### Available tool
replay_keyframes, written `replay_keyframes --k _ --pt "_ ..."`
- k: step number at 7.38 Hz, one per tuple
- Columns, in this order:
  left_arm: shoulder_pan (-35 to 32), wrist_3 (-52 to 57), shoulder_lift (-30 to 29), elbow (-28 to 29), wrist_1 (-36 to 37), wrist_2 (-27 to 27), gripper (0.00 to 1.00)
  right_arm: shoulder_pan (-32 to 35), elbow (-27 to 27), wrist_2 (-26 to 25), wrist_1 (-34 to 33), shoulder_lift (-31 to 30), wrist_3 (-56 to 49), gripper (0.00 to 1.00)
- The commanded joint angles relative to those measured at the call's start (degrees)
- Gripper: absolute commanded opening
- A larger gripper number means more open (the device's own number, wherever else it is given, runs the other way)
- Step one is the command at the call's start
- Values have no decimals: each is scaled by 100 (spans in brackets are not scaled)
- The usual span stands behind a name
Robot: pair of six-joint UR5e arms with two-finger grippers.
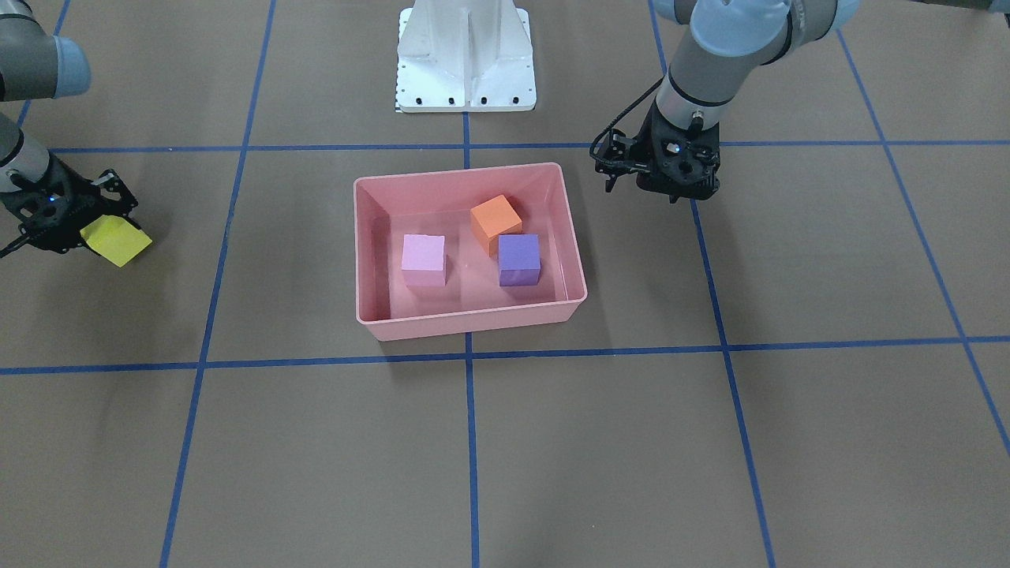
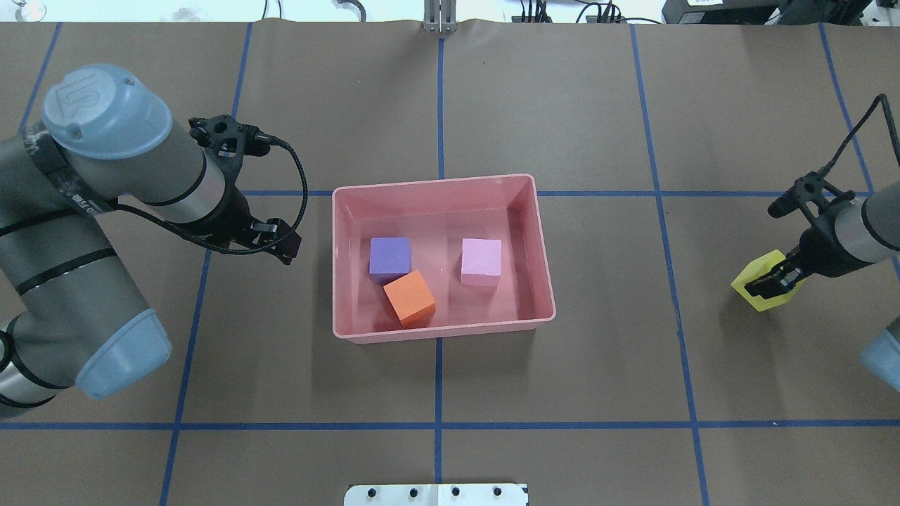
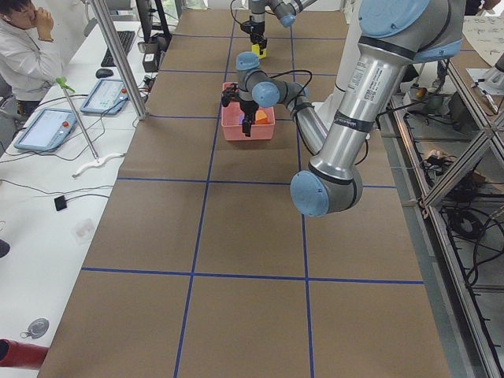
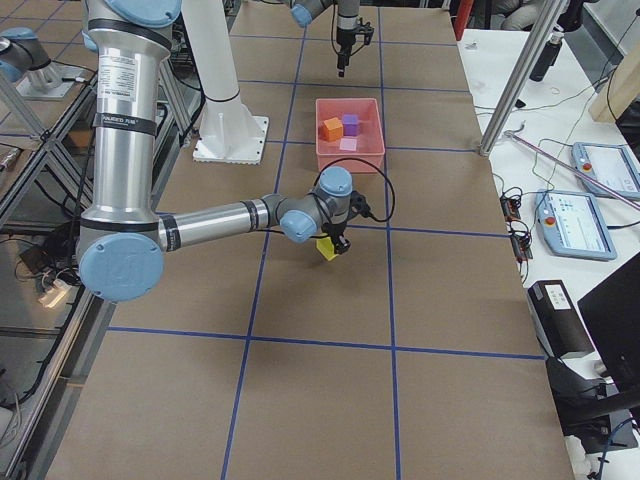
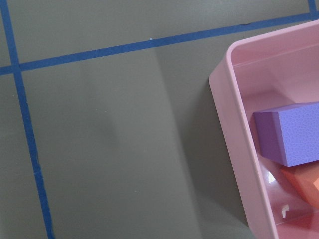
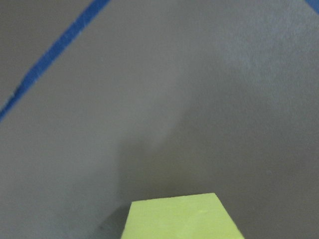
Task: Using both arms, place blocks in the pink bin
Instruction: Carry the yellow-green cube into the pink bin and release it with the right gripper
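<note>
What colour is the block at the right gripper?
The block is yellow, which shows best in the exterior front-facing view.

Bright, even light from overhead falls across the brown bench [image 2: 598, 351]. Shadows are faint and soft-edged, lying close under each arm and along the walls of the pink bin [image 2: 443, 332]. Small white glints mark the bin's glossy floor. Past the bench's far edge, the overhead view washes out to white. In the right wrist view, the bench behind the yellow block [image 6: 179, 219] is blurred.
</note>
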Motion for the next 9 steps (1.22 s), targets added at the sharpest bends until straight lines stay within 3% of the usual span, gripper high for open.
replay_keyframes --k 1,3,5,7,9 --pt "0 -13 0 9 0 0 100 -78 199 125 -9 928 2602 0" --pt "18 -48 -9 44 0 0 100 -629 156 20 -35 2043 4757 0" --pt "18 -31 0 53 0 0 100 -938 129 -338 -866 3178 5697 3" --pt "26 -22 0 105 -9 9 100 -1456 156 -1216 -879 3437 5963 99" --pt "26 -22 0 123 -9 9 100 -1625 59 -1273 -1297 3831 5980 99"
